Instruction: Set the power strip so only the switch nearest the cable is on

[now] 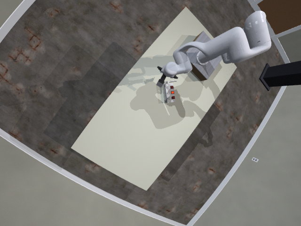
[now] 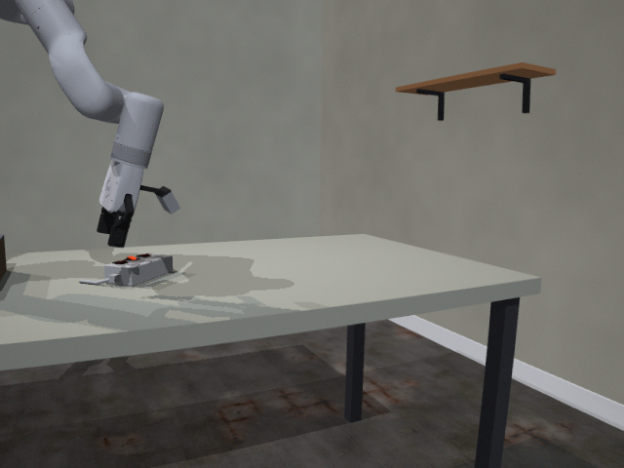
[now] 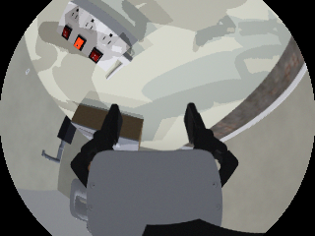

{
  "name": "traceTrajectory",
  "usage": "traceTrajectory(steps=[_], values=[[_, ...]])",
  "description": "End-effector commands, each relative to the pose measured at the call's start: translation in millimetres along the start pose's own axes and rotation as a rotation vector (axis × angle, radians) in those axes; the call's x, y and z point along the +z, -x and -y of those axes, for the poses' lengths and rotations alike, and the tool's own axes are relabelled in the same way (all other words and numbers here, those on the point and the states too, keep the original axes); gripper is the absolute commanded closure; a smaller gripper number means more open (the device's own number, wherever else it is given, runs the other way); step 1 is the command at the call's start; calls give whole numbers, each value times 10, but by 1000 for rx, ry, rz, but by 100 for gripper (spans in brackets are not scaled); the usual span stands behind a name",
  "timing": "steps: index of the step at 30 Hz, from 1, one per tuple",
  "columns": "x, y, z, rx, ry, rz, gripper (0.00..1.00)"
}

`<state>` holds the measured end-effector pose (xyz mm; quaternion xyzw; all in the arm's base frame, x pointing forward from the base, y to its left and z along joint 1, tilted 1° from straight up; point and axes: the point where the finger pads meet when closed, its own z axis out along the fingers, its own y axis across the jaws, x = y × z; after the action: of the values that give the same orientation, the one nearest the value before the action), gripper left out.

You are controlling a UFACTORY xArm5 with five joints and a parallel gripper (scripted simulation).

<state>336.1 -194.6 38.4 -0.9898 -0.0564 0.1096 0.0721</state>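
Observation:
A grey power strip (image 1: 167,95) (image 2: 136,270) (image 3: 98,16) lies flat, right way up, on the pale table (image 1: 121,146) (image 2: 352,272) near the arm's base. It carries three red switches in a row. The middle switch (image 1: 172,92) (image 2: 131,257) (image 3: 79,43) glows bright orange; the two outer ones look darker. A short pale cable stub (image 2: 93,282) sticks out of one end. My gripper (image 2: 114,235) (image 3: 153,111) is open and empty. It hangs a little above the table, over the strip's end nearest the base, without touching it.
The arm's base block (image 1: 203,38) (image 3: 128,128) stands on the table close behind the strip. A wooden wall shelf (image 2: 473,78) hangs far off to the right. The table's edges are far from the strip.

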Motion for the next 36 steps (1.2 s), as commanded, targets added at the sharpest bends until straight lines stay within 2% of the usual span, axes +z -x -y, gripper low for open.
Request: traceTrajectory(steps=[1,2,3,5,6,7,8,9,10,12,13,16,18,19,23,27,36], values=[[62,-326,227,68,85,-101,0],[62,-326,227,68,85,-101,0],[77,-436,342,92,108,-140,0],[77,-436,342,92,108,-140,0],[89,-533,456,114,126,-178,0],[89,-533,456,114,126,-178,0],[97,-617,568,134,140,-215,0],[97,-617,568,134,140,-215,0],[102,-690,675,152,150,-250,0],[102,-690,675,152,150,-250,0],[105,-751,777,168,156,-283,0],[106,-802,871,182,160,-313,0],[105,-878,1033,205,162,-365,0],[105,-878,1033,205,162,-365,0],[98,-956,1238,232,157,-428,0],[95,-976,1304,240,153,-448,0],[95,-977,1307,241,153,-449,0]])
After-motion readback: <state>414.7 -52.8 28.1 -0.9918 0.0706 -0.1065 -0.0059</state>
